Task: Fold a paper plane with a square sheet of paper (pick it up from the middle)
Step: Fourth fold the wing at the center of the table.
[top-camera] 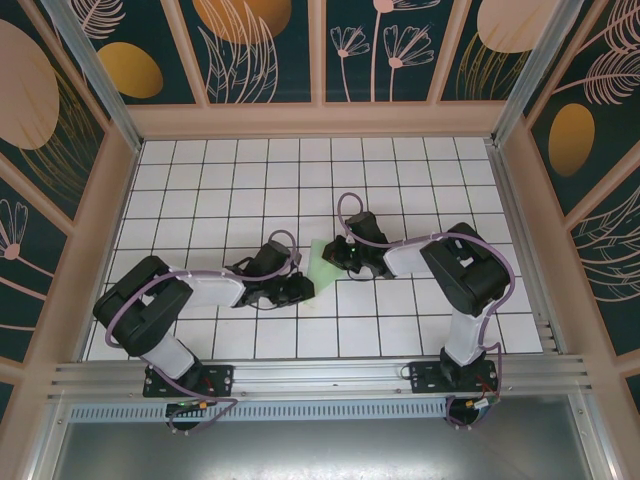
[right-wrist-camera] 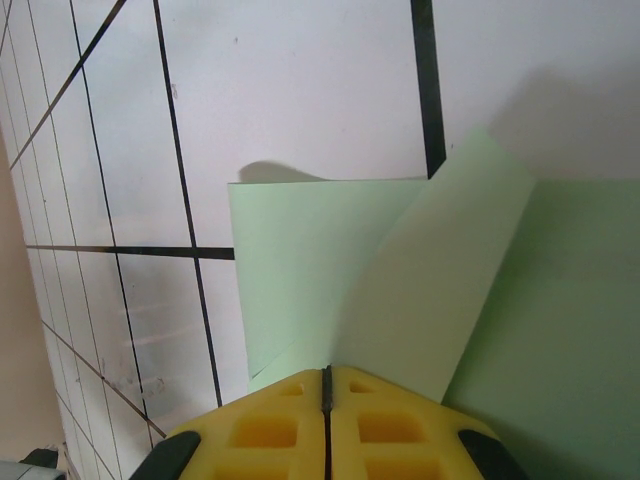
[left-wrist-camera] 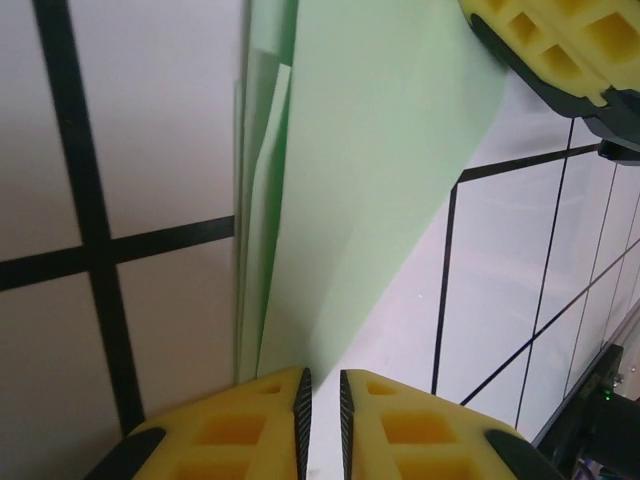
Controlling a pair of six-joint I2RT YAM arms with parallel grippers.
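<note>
Paper plane (top-camera: 322, 266), edges at jaws, tiles (top-camera: 250, 190) around

No writing, label, brand, number or sign could be read anywhere; the thin pale mint-green folded paper (right-wrist-camera: 330, 270) was plain, unmarked.

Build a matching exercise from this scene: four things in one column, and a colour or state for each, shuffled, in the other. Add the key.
Column one:
1. paper
2. right pincer
3. table tiles
4. grid lines

Column two:
a. black
b. pale green
c. yellow, shut
d. white

Pairs: 1-b, 2-c, 3-d, 4-a
</note>
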